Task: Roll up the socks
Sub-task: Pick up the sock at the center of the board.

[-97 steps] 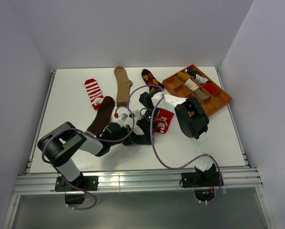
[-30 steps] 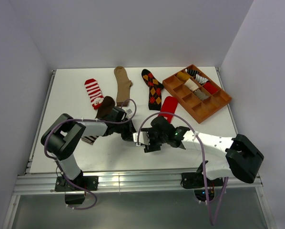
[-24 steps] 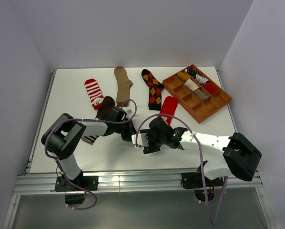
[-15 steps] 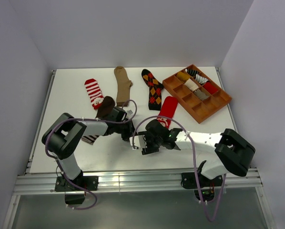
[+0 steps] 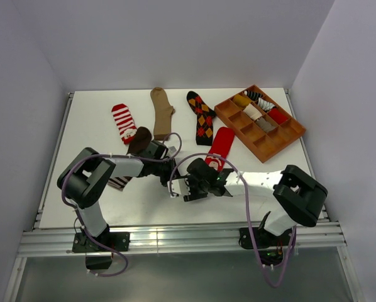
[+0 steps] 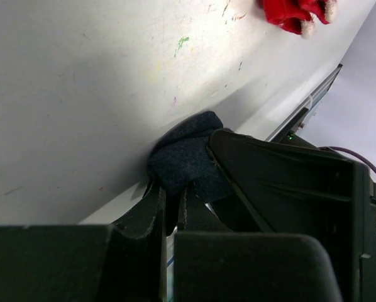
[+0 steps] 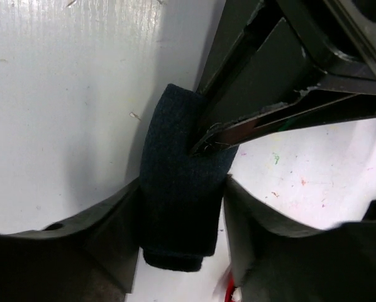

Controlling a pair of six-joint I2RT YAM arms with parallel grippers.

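The navy sock (image 7: 178,195), wound into a short thick roll, was found low over the table (image 5: 87,126), near the middle of its front part, between the two grippers and apart from the other socks. The left gripper (image 6: 173,204) was seen pinched almost shut, with a fold of the navy fabric nipped between its thin fingers at one end of the roll. The right gripper (image 5: 183,187) was set across the roll from the opposite side with its jaws part-way open. Its fingers (image 7: 112,233) lay against both flanks of the roll, so the roll appeared to be grasped, though how firmly could not be told. The red sock (image 5: 221,143) lay flat just behind the right gripper. The black argyle sock (image 5: 202,116), the tan sock (image 5: 161,112) and the red-white striped sock (image 5: 123,121) were spread flat farther back. The dark brown sock (image 5: 138,139) was partly hidden by the left arm. Rolled socks were seen in the compartments of the wooden tray (image 5: 238,129). The navy sock was judged light, soft and springy, neither slippery nor fragile, and likely to be squashed by the fingers and to unwind once let go. Hold was therefore thought best taken across the middle of the roll, over its loose outer end, with light pressure.
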